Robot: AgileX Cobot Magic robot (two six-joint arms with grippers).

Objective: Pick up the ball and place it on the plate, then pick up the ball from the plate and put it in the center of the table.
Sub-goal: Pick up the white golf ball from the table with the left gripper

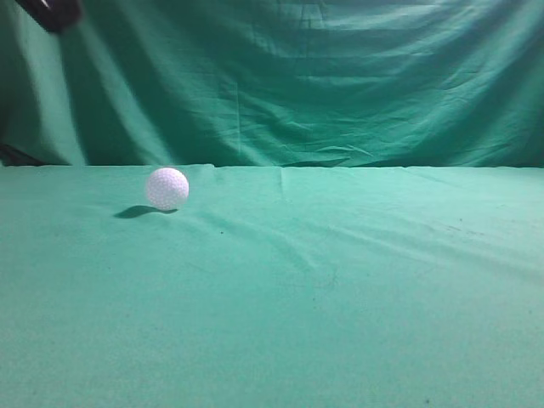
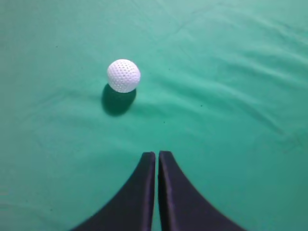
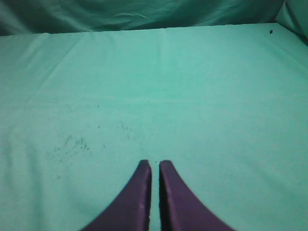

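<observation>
Ball (image 2: 123,75) alone on table (image 2: 231,96); left pincer (image 2: 157,155) and right pincer (image 3: 155,163) pressed together, arms cropped.

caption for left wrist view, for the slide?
Closed left gripper above the green table, white golf ball lying ahead, untouched.

Dark arm part (image 1: 51,13) cut off at top-left corner; both tools' bases cut by lower edges.
</observation>
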